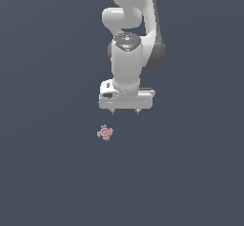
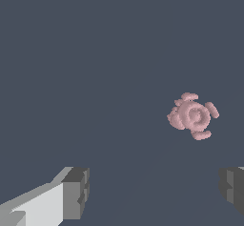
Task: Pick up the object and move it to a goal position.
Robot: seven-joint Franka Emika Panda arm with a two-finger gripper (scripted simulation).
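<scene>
Grey fingertips (image 2: pixel 76 191) of the white gripper (image 1: pixel 125 110) stand wide apart, holding nothing, near the little pink object (image 1: pixel 105 133) (image 2: pixel 193 116).

The exterior view looked from in front of the arm (image 1: pixel 131 34) and somewhat above, far enough back to take in the tool (image 1: pixel 125 110) and the dark desk (image 1: pixel 43 172) around it. The wrist view sat on the arm just behind the tool (image 2: pixel 155 191), facing down at the desk (image 2: pixel 71 53) from close range. The 2 views shared the pink object (image 1: pixel 105 133) (image 2: pixel 192 116) and the fingertips (image 2: pixel 76 191).
</scene>
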